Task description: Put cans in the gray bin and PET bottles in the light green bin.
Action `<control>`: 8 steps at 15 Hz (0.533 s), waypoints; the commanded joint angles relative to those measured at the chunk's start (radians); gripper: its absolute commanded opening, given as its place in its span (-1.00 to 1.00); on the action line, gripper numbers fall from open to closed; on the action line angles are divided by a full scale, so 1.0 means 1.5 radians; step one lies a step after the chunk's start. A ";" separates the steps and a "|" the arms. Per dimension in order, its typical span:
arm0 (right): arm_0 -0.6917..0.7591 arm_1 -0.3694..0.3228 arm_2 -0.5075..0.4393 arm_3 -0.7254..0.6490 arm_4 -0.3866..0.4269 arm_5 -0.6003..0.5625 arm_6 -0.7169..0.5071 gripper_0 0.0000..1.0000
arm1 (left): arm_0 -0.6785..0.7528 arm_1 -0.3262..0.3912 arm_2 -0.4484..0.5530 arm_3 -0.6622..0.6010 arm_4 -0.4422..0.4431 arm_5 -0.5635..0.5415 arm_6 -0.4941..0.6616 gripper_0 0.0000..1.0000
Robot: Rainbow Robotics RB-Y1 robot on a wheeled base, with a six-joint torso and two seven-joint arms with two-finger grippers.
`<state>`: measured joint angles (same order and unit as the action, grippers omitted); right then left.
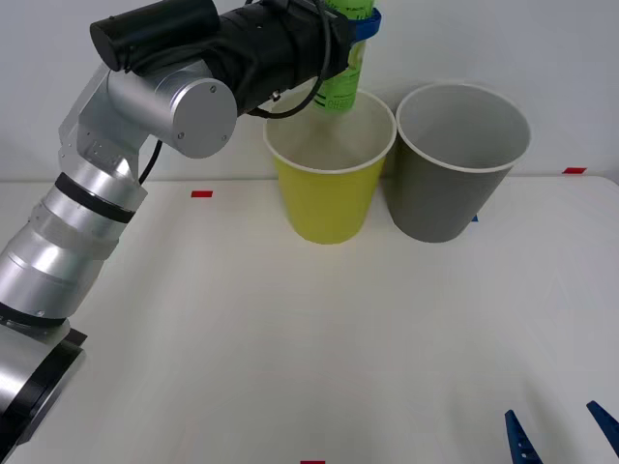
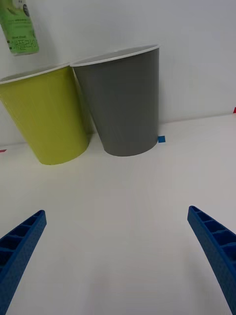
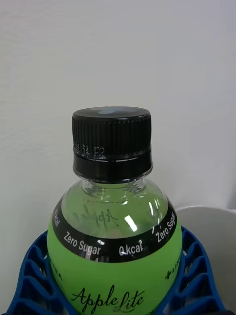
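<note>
Green bottle (image 1: 343,68) hung over the light green bin (image 1: 324,203), clamped in my left gripper (image 1: 356,27). Next, I judged, came the release. My right gripper (image 2: 118,256) waited low, fingers spread and empty.

The PET bottle (image 3: 115,256) reads "Zero Sugar", "0kcal" on its black band and "Apple Lite" below.

PET bottle (image 1: 342,72): top cut off by upper edge in front view, upper body hidden behind left arm (image 1: 145,106); lower part cut off in left wrist view. Left gripper (image 3: 118,280): fingers cut by bottom edge, blue ribs wrap bottle sides. Right gripper (image 1: 561,435): fingertips alone show at bottom edge of front view. Light green bin (image 1: 324,198): bottom inside hidden by its wall. Gray bin (image 1: 445,193): left side partly behind light green bin. Small print on label unreadable in right wrist view.
</note>
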<state>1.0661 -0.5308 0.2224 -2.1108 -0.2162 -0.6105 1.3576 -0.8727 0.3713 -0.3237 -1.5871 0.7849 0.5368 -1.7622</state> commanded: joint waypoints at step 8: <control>0.000 0.000 0.000 0.000 0.000 0.000 0.000 1.00 | 0.000 0.005 0.000 0.000 -0.003 0.000 0.015 1.00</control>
<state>1.0661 -0.5308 0.2224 -2.1108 -0.2162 -0.6105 1.3576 -0.8728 0.3778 -0.3237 -1.5880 0.7813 0.5368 -1.7399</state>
